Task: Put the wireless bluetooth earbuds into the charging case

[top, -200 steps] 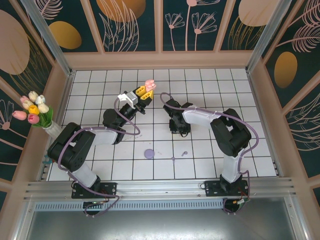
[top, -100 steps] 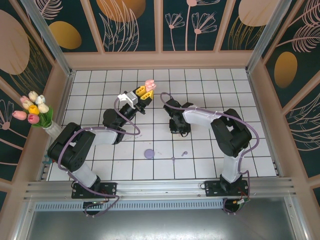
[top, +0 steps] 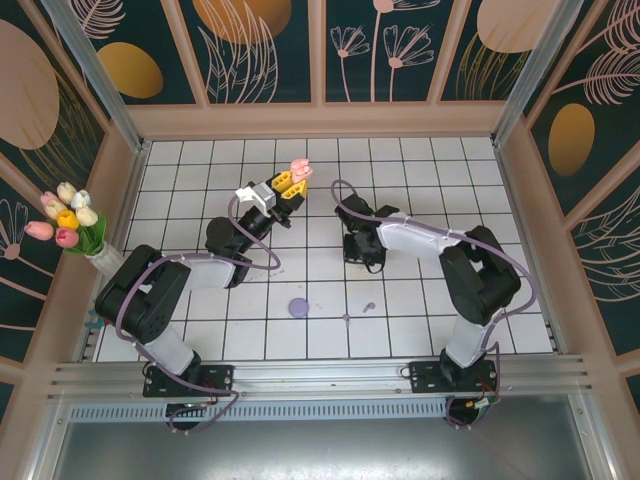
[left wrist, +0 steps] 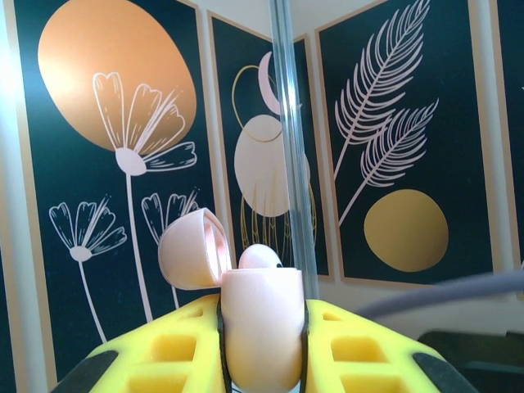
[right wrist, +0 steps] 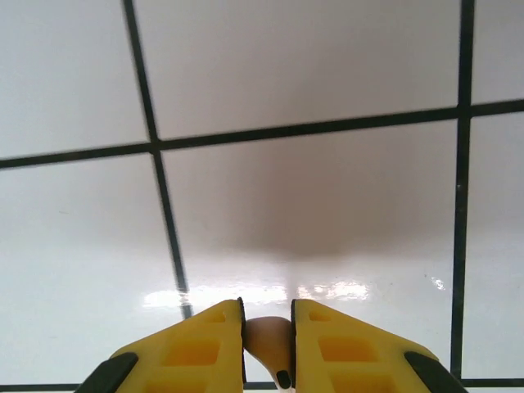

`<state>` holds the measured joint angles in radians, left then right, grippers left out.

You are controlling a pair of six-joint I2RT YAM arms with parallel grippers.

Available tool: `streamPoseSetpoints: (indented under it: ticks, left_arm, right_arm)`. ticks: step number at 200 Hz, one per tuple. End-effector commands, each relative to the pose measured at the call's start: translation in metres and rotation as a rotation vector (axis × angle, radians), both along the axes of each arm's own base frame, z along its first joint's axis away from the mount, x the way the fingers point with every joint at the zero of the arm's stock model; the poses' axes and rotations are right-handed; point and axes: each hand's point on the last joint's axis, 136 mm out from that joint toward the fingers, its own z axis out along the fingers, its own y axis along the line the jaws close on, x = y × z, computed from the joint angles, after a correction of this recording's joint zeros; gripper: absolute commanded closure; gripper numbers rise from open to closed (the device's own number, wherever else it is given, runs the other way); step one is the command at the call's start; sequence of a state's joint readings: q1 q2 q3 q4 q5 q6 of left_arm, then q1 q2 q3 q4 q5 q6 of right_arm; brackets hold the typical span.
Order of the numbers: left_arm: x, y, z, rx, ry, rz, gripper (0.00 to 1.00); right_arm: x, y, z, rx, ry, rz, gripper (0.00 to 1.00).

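Pinched narrowly by the right gripper (right wrist: 268, 327), the earbud (right wrist: 270, 348) could be squeezed out and dropped before the case (left wrist: 262, 323) clamped in the left gripper (top: 285, 190) is reached.

Left gripper (top: 293, 179) holds a pale pink plastic case (top: 298, 168) aloft; right gripper (top: 360, 258) is just above the white tiled floor (top: 430, 180).

Overhead view: bright, even light. The white tiled floor (top: 420, 170) carries only faint, soft shadows, and the uprights splay outward at the frame edges.

Right wrist view: a broad grey shadow lies across the tiles, with a streak of glare just above the right gripper (right wrist: 268, 304). The earbud (right wrist: 268, 340) in its tips is blurred.

Left wrist view: the left edge is washed out. The case (left wrist: 262, 344) in the left gripper (left wrist: 262, 304) is slightly soft, and the wall panels (left wrist: 401, 164) are sharper.
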<state>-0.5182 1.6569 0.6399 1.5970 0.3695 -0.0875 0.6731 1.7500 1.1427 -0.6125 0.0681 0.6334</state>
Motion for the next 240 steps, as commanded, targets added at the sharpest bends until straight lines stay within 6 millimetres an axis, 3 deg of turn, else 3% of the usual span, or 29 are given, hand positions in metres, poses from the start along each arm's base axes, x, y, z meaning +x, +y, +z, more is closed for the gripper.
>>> streamPoseSetpoints:
  ticks: [1,161,240]
  left_arm:
    - [-0.017,0.004,0.037,-0.08,-0.144,-0.03,1.0]
    - [-0.014,-0.007,0.045,-0.055,-0.147,-0.076,1.0]
    - [-0.02,-0.017,0.046,-0.034,-0.155,-0.157,1.0]
  right_arm:
    - [0.011,-0.001,0.026,0.058,-0.091,-0.044,0.83]
    - [0.062,-0.01,0.228,0.354,-0.675,-0.092,0.82]
    - [0.067,0.014,0.327,0.529,-0.955,0.079,0.82]
